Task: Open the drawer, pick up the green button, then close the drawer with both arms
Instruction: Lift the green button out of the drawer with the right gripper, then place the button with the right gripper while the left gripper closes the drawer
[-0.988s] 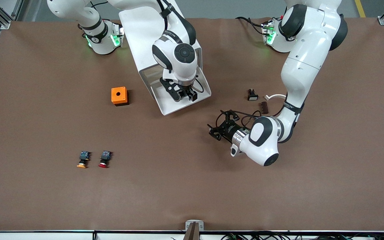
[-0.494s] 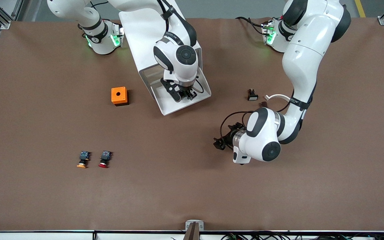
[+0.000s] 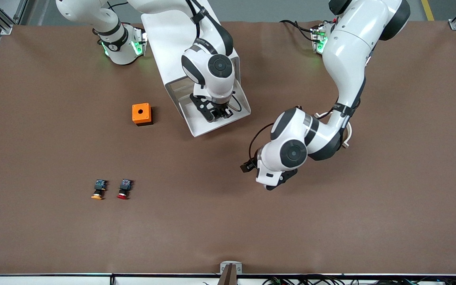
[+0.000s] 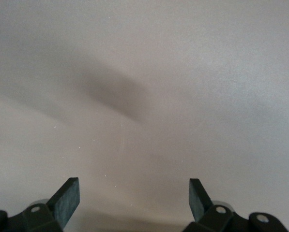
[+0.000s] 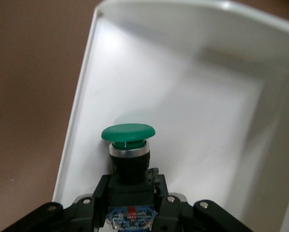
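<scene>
Green-capped button (image 5: 128,145) pinched in right gripper (image 5: 129,205) over open bottom drawer (image 5: 192,111) | cap points away from jaws | left gripper (image 4: 134,198) spread, over bare table toward the left arm's end, nearer drawer front.

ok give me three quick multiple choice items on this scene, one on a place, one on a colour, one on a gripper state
1. Where is the right gripper?
A. over the open drawer
B. over the orange box
C. beside the red-capped button

2. What colour is the cap of the button in the right gripper?
A. red
B. yellow
C. green

3. How is the left gripper?
A. shut on a button
B. open, holding nothing
C. shut on the drawer's front

Answers: 1 A, it hangs over the pulled-out tray; 2 C, the right wrist view shows a green cap; 3 B, its fingers stand apart over bare table.
</scene>
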`<state>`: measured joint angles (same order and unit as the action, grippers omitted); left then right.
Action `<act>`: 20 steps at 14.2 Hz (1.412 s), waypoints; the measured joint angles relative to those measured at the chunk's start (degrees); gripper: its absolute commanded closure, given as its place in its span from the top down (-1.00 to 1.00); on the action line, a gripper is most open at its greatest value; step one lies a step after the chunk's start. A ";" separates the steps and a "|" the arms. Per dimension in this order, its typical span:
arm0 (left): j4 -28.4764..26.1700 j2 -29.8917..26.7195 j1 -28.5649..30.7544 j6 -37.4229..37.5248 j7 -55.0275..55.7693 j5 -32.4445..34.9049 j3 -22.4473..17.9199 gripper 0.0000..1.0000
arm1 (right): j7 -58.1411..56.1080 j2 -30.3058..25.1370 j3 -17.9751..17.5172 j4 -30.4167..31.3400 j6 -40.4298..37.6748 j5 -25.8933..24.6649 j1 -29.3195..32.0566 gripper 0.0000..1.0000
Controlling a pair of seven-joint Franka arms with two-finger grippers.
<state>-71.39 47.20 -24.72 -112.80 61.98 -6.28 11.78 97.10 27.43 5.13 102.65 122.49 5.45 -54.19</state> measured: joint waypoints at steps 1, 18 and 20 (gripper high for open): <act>-0.05 -0.01 -0.57 -0.36 1.04 1.47 0.00 0.99 | -2.41 -0.01 0.18 -1.25 -2.06 0.00 1.13 -0.87; -9.06 -4.44 -8.81 -11.64 8.75 8.39 0.10 0.99 | -65.61 6.81 0.90 -11.15 3.02 0.01 31.68 -0.89; -10.19 -4.44 -10.08 -12.16 8.89 8.39 0.11 0.99 | -69.01 10.37 0.89 -11.16 6.85 0.00 32.71 -0.88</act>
<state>-81.59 42.77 -34.80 -124.97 70.87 2.11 11.89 28.09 37.80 6.02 91.49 129.33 5.45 -21.48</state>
